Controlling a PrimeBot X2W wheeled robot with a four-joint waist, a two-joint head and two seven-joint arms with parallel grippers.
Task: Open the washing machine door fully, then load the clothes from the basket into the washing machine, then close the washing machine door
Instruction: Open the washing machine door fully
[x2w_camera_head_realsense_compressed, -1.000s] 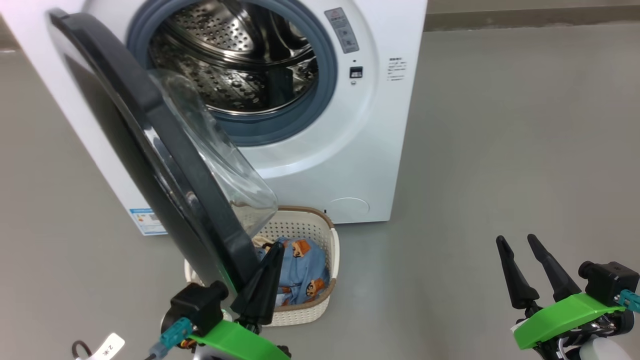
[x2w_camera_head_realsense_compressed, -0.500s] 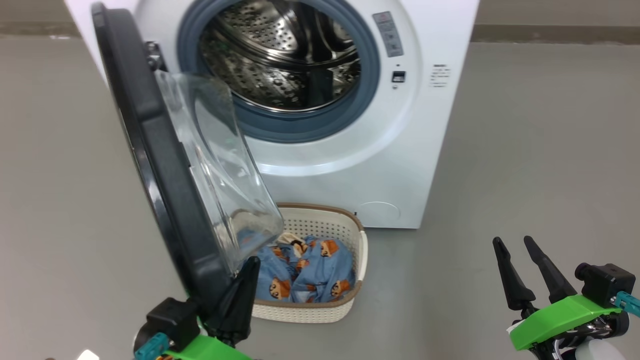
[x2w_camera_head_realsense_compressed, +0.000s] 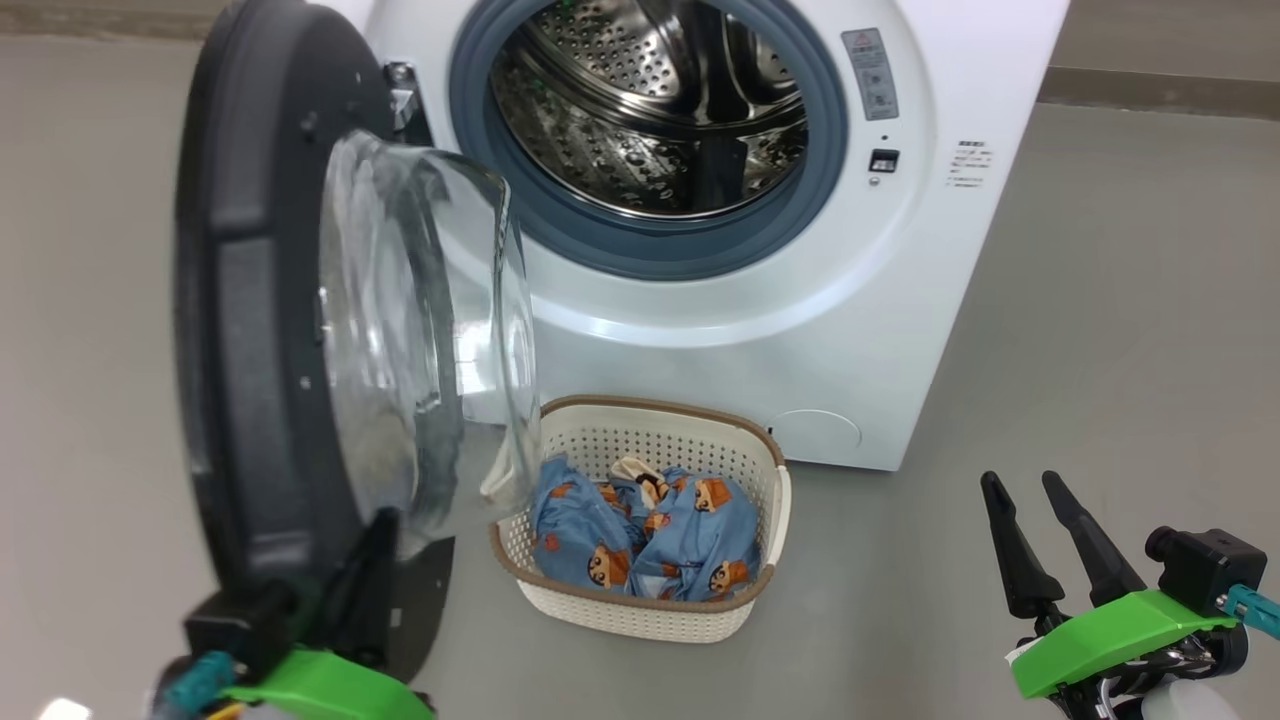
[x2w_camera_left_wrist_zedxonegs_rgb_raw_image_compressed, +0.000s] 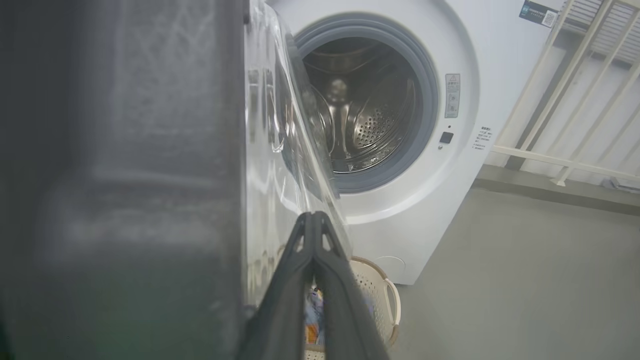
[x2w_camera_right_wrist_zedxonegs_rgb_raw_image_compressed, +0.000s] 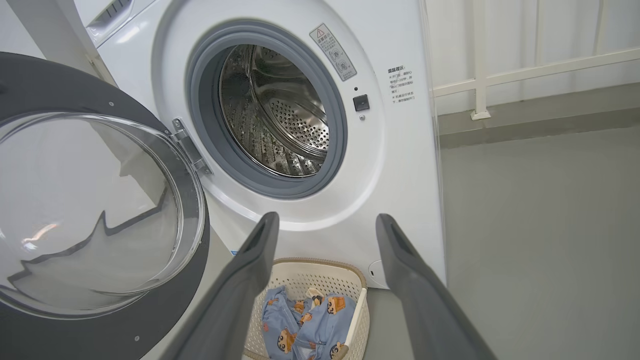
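The washing machine (x2w_camera_head_realsense_compressed: 760, 330) stands with its steel drum (x2w_camera_head_realsense_compressed: 660, 110) exposed. The washing machine door (x2w_camera_head_realsense_compressed: 250, 300) hangs open to the left, its glass bowl (x2w_camera_head_realsense_compressed: 420, 330) bulging inward. Below the opening sits the basket (x2w_camera_head_realsense_compressed: 770, 470) holding the blue printed clothes (x2w_camera_head_realsense_compressed: 640, 530). My left gripper (x2w_camera_head_realsense_compressed: 380, 530) is shut with nothing in it, lying close against the inner side of the door's lower rim. In the left wrist view its closed fingertips (x2w_camera_left_wrist_zedxonegs_rgb_raw_image_compressed: 312, 217) sit beside the glass (x2w_camera_left_wrist_zedxonegs_rgb_raw_image_compressed: 280, 150). My right gripper (x2w_camera_head_realsense_compressed: 1020, 482) stands open at the lower right, apart from everything; nothing is between its fingers (x2w_camera_right_wrist_zedxonegs_rgb_raw_image_compressed: 260, 250).
Grey floor (x2w_camera_head_realsense_compressed: 1100, 350) spreads to the right of the machine. A low kerb and a white railing (x2w_camera_right_wrist_zedxonegs_rgb_raw_image_compressed: 500, 75) run along the wall behind it. The open door (x2w_camera_right_wrist_zedxonegs_rgb_raw_image_compressed: 100, 330) takes up the space left of the basket.
The door has swung wider open, with my shut left gripper following its lower rim leftward. The head camera has turned, shifting the whole scene right. My right gripper has moved along with the turning view.
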